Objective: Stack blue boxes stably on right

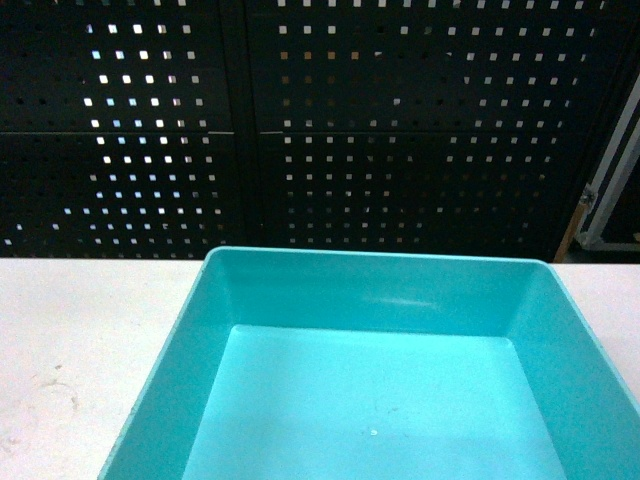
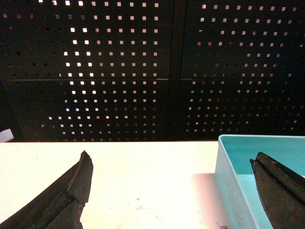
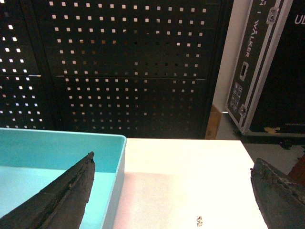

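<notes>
One blue box [image 1: 370, 290], a shallow turquoise tub, fills the lower middle of the head view on the white table [image 1: 90, 330]; its near part is cut off by the frame. No gripper shows in the head view. My left gripper [image 2: 169, 157] is open and is held level in the air, short of the blue box and higher than its left wall [image 2: 228, 176]. My right gripper [image 3: 172, 160] is open and held level in the air, short of the blue box and higher than its right wall [image 3: 119, 162]. Nothing is held.
A black perforated panel [image 1: 320, 120] stands right behind the table. In the right wrist view a black flight case [image 3: 257, 67] and a cardboard box [image 3: 214, 121] stand on the floor beyond the table's right edge [image 3: 250, 162]. A small printed mark [image 3: 199, 221] lies on the table.
</notes>
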{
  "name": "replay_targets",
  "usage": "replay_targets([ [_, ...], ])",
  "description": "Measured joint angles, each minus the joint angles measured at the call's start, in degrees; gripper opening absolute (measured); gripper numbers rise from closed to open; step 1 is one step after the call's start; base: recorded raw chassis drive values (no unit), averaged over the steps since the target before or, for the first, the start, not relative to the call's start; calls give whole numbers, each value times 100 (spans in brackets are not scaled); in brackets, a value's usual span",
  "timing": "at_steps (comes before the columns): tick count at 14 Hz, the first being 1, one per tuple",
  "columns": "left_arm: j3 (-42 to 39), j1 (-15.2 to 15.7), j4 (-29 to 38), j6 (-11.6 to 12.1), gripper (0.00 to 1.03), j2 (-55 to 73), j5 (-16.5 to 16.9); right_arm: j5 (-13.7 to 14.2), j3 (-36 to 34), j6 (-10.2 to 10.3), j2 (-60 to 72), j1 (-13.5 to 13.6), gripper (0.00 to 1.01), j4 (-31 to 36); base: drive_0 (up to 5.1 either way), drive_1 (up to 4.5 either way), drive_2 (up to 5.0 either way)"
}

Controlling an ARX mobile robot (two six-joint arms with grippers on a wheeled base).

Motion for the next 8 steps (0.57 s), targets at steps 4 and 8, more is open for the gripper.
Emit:
replay_targets([
  [4, 0, 0, -2, 0, 98, 0, 2, -2, 0, 0, 0, 0, 98, -2, 0, 0, 0],
  [8, 0, 0, -2, 0, 98, 0, 2, 0, 0, 0, 0, 0, 98, -2, 0, 0, 0],
])
